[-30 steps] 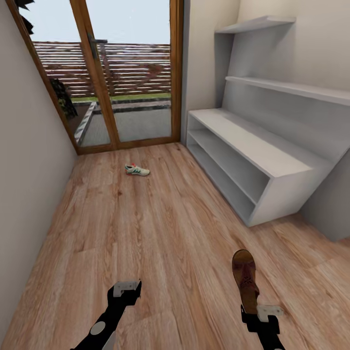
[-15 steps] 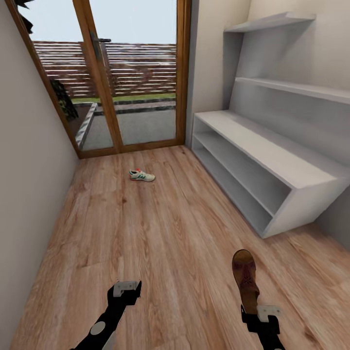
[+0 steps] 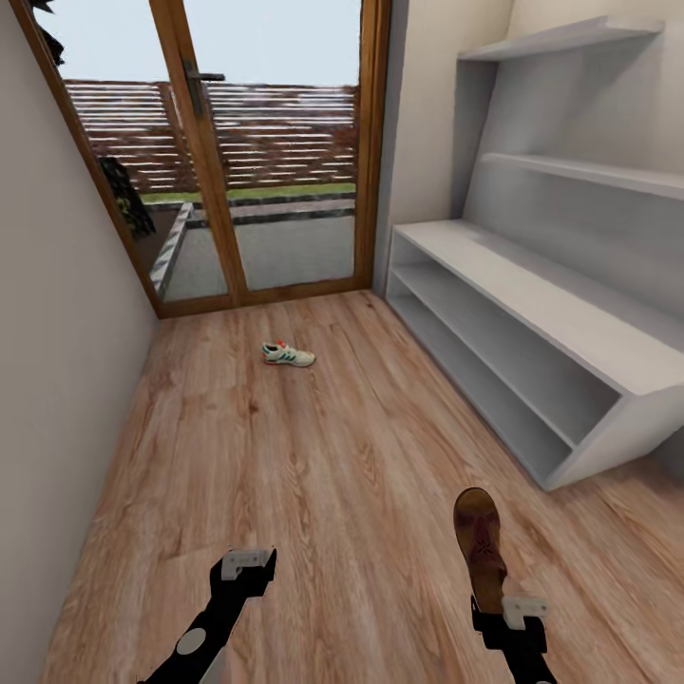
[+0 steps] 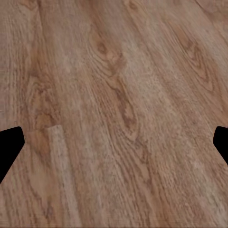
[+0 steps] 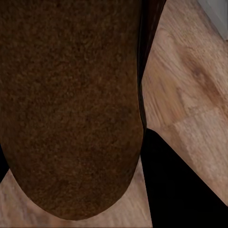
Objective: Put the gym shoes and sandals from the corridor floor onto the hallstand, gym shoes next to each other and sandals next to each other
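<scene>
In the corridor, seen from the head camera, the left gripper hangs low at about 7 o'clock, its jaws spread wide over bare plank floor and holding nothing; the left wrist view shows only the two dark fingertips at the edges with wood grain between them. Further on, at about 11 o'clock and near the glazed door, one gym shoe lies on its sole on the floor, well apart from everything else. At about 5 o'clock the right gripper is clamped on the heel end of a brown sandal, which juts forward with its toe pointing away from the robot; the right wrist view looks along its dark footbed. At 2 o'clock the pale grey hallstand runs along the right wall, with a bench top, open shelves beneath and two wall shelves above, all bare where they show.

The step in hand looks like carrying the sandal to the hallstand. To do it well, I would swing the right arm toward 2 o'clock, keep the sandal level, and set it flat on the bench top well in from the front edge. Room should be left beside it for its partner, and a separate stretch for the gym shoes.
</scene>
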